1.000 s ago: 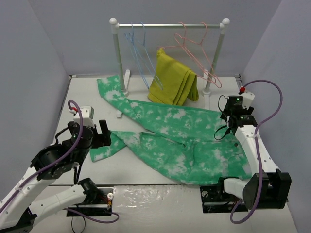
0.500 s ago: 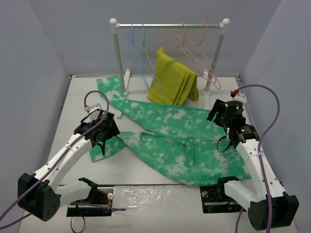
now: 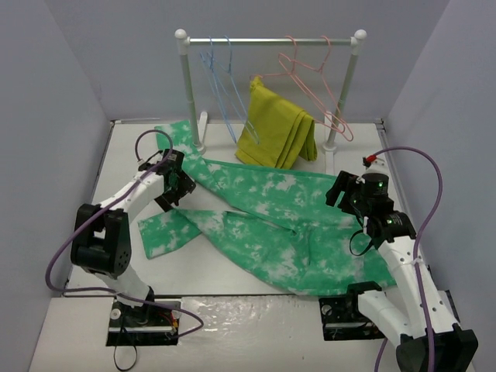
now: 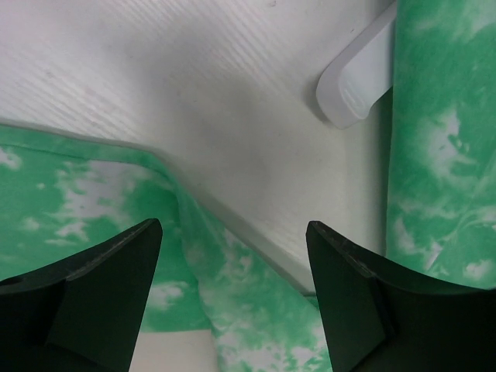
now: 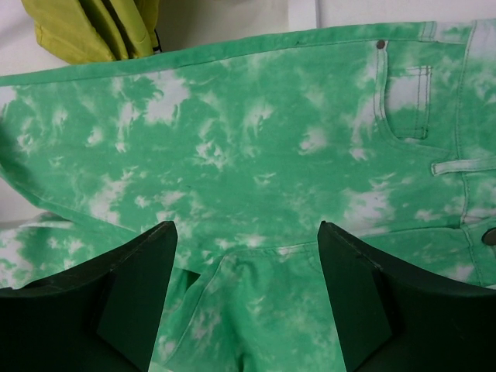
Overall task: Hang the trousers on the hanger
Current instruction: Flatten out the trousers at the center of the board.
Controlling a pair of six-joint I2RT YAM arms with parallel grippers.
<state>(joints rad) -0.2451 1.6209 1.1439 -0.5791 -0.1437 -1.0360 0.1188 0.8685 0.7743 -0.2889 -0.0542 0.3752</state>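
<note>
The trousers (image 3: 287, 209) lie spread flat on the table (image 3: 132, 155), waist toward the right arm, the two legs fanning out to the left. The far leg runs past the rack foot (image 4: 353, 85). The hanger (image 3: 225, 85) hangs from the left part of the rack (image 3: 271, 39) rail beside its blue twin, well apart from the cloth. Pink hangers (image 3: 310, 77) and a yellow garment (image 3: 275, 128) sit on the right part.

The left claw (image 3: 174, 186) hovers over the gap between the legs, released, nothing between its fingers. Its wrist view shows bare table below with a leg edge at each side. The right claw (image 3: 341, 194) is released too, poised over the front near the coin pocket.

The spread layout probably serves the next step: legs need bringing together so the cloth can be narrowed enough to pass over the hanger bar. With each claw above a different end, the arms look set to pinch and fold. The task is barely begun; no cloth is gripped and the hanger is untouched.
</note>
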